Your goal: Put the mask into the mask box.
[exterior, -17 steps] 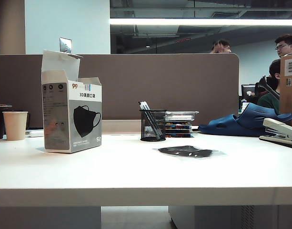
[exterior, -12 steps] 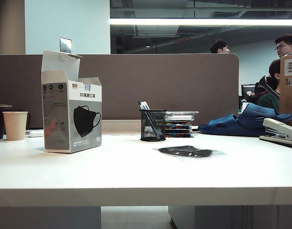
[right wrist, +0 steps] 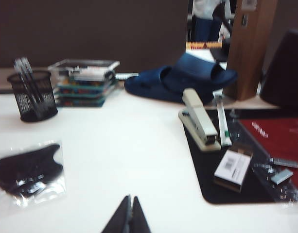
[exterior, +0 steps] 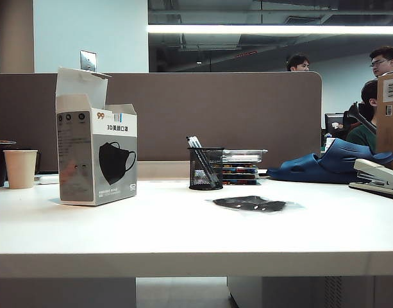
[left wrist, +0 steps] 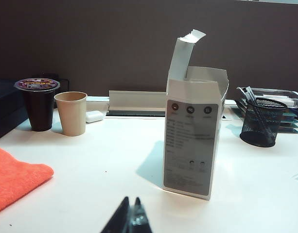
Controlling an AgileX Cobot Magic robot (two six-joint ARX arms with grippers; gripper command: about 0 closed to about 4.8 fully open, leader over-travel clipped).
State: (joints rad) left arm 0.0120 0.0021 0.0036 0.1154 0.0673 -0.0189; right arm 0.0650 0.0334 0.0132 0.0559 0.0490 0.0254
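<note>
Nothing done yet: mask (exterior: 250, 204) lies flat on table (exterior: 183, 237), well apart from open-flapped mask box (exterior: 97, 157); left gripper (left wrist: 130, 218) and right gripper (right wrist: 128, 216) both closed, empty.

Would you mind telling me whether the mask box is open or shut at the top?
Open. The mask box stands upright on the table with its top flap raised, leaving the top uncovered. Whether anything is inside cannot be told.
</note>
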